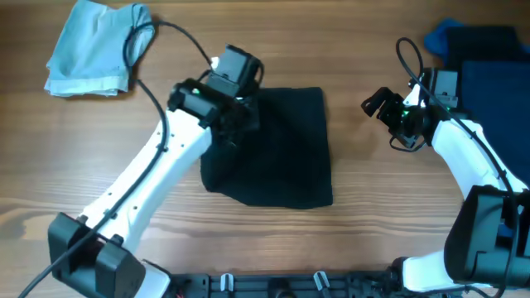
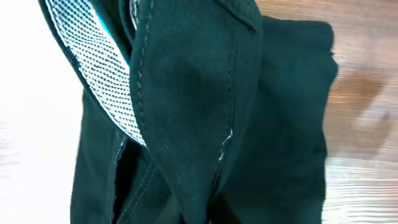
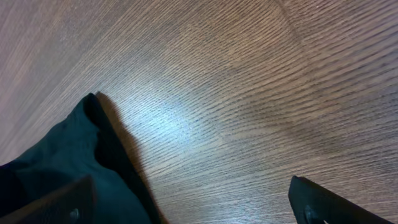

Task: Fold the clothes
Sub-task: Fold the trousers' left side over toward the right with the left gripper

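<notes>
Left gripper [image 1: 238,116] pinches the black garment [image 1: 290,157] by its lifted edge, mid-fold. Next I must lay it across squarely.

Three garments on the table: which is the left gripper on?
The black fabric garment at centre: the left gripper sits over its upper-left part. The light-blue folded garment, far left, and the dark navy pile, far right, lie apart from it.

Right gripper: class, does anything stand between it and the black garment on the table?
Nothing visible does. Overhead, only bare wooden table separates the right gripper, its fingers open, from the black garment.
</notes>
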`<act>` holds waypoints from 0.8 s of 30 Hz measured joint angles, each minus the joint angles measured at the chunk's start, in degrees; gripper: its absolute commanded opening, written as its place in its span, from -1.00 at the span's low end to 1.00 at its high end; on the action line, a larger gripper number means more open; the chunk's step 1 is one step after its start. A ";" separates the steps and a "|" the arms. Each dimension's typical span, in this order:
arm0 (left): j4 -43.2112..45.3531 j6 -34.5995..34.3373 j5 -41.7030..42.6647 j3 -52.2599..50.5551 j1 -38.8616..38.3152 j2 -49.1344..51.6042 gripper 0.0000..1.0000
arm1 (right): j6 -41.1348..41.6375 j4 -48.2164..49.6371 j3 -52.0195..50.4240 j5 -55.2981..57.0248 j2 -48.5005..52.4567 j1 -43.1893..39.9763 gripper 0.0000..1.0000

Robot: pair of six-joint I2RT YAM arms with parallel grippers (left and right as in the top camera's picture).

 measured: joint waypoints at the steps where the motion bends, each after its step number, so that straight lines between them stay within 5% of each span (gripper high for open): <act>1: 0.76 -0.70 -0.39 0.13 -1.03 0.00 -0.92 | 0.00 0.00 0.00 0.00 0.00 0.00 1.00; 12: 12.15 -15.19 0.90 0.33 -7.76 8.74 -0.91 | 0.00 0.00 0.00 0.00 0.00 0.00 0.99; 13: 12.59 -15.43 1.68 0.35 -7.76 8.74 0.36 | 0.02 -0.02 0.00 0.00 0.00 0.00 0.99; 14: 12.76 -15.54 2.71 0.35 -7.87 8.74 0.39 | 0.00 -0.02 0.00 0.00 0.00 0.00 0.99; 15: 12.90 -15.65 3.10 0.33 -8.28 8.74 0.70 | 0.00 -0.02 0.00 0.02 0.00 0.00 0.99; 21: 13.18 -15.82 4.39 0.42 -10.86 8.70 0.72 | 0.00 -0.02 0.00 0.02 0.00 0.00 0.99; 24: 5.11 -11.76 4.44 1.18 -6.56 6.05 0.91 | 0.00 0.00 0.00 0.02 0.00 0.00 0.99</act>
